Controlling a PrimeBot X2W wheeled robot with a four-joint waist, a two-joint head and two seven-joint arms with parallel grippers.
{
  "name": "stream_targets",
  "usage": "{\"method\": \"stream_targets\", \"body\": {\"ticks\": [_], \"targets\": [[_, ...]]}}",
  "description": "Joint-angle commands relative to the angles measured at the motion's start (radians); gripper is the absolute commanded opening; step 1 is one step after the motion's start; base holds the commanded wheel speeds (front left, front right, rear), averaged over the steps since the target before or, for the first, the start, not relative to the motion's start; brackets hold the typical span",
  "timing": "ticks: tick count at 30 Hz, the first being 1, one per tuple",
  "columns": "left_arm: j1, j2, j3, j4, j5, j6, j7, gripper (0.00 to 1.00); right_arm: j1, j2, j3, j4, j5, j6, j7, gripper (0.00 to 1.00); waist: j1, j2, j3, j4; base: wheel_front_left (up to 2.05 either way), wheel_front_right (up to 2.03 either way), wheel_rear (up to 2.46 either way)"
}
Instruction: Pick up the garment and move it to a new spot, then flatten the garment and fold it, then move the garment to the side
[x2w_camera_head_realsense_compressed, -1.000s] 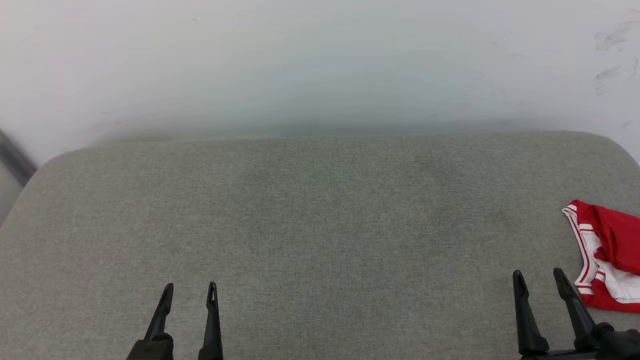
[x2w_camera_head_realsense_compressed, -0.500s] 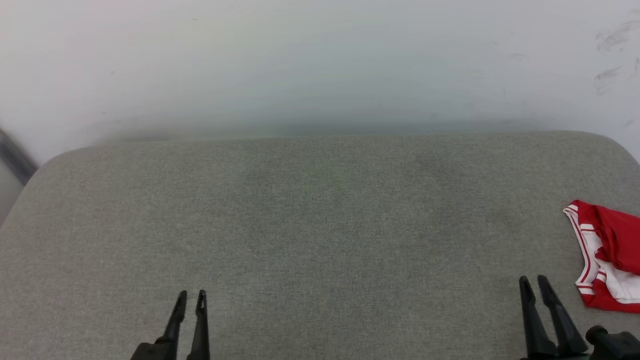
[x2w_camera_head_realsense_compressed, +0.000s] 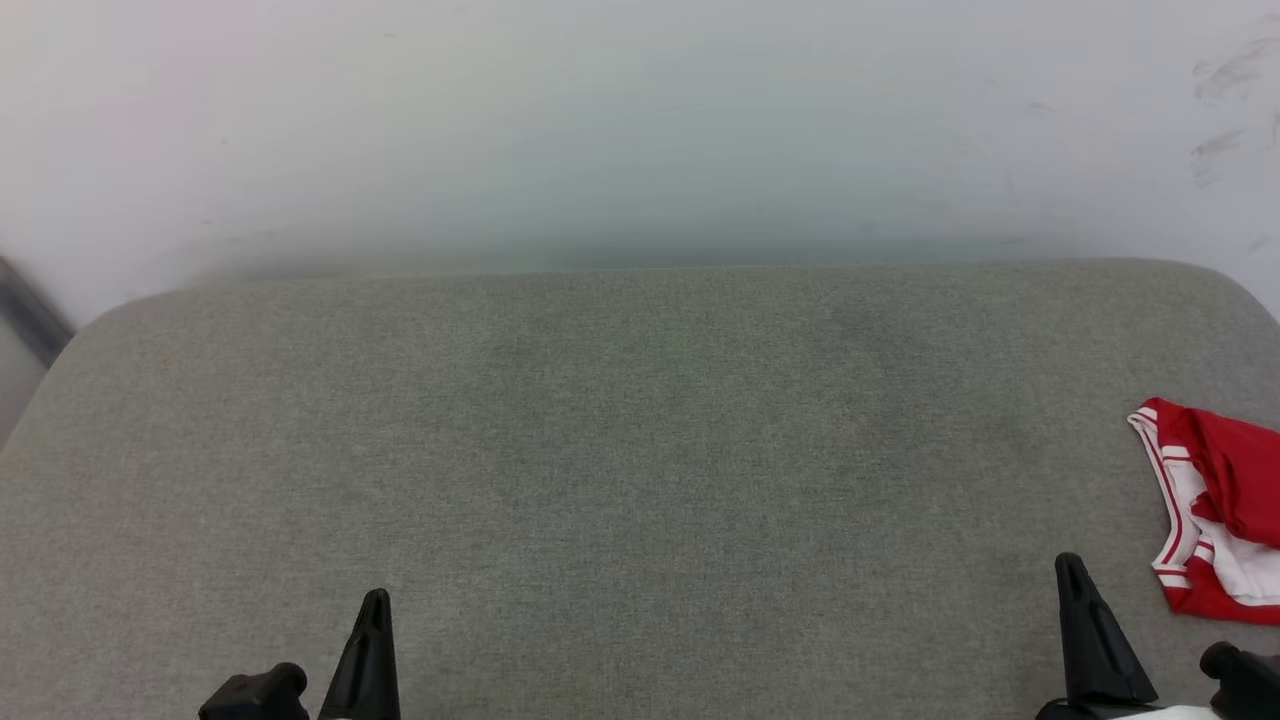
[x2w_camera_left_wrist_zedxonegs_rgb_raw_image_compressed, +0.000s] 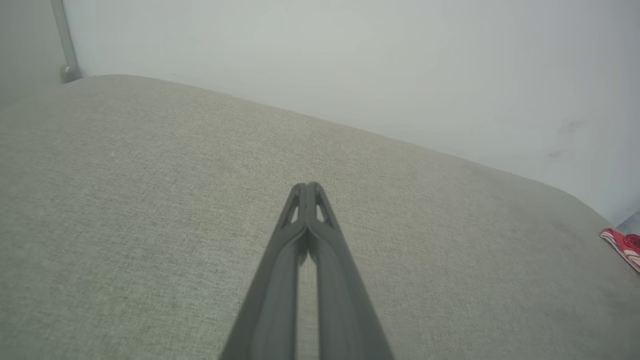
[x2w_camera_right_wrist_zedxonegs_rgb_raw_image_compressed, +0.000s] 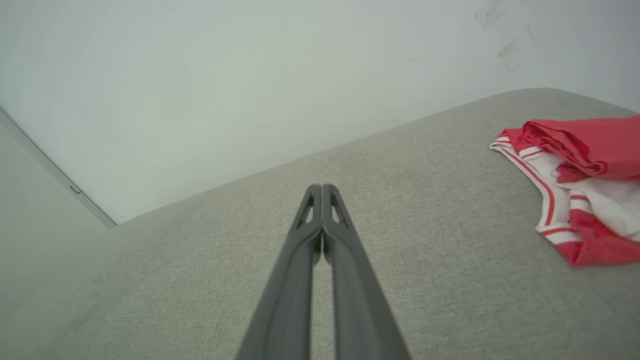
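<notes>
Grey fabric surface against pale, scuffed wall.

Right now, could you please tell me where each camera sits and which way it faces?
Head view: on the robot's head, facing forward and down at the grey cushion and white wall; left gripper and right gripper at the bottom edge, jaws shut.
Left wrist view: on the left wrist, looking along its shut jaws across the cushion to the wall.
Right wrist view: on the right wrist, looking along its shut jaws, the garment to their right.
Shared: all three views catch the garment at the right edge.
</notes>
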Motion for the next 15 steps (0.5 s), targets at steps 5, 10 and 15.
{"method": "stream_targets", "body": {"ticks": [5,10,15], "targets": [[-0.044,0.012,0.008,0.006,-0.112,-0.015,0.019,0.0,-0.046,-0.014,0.001,0.001,0.109,0.0,0.018,0.0,0.0,0.0,0.001,-0.001,0.0,0.0,0.0],[-0.063,0.016,0.012,0.023,-0.203,-0.025,0.036,0.0,-0.064,-0.017,0.001,0.013,0.195,0.0,0.035,0.0,0.0,0.0,0.003,-0.002,0.0,0.0,0.0],[-0.081,0.019,0.016,0.037,-0.289,-0.035,0.052,0.0,-0.08,-0.02,0.001,0.025,0.276,0.0,0.052,0.0,0.0,0.0,0.005,-0.003,0.0,0.0,0.0]]}}
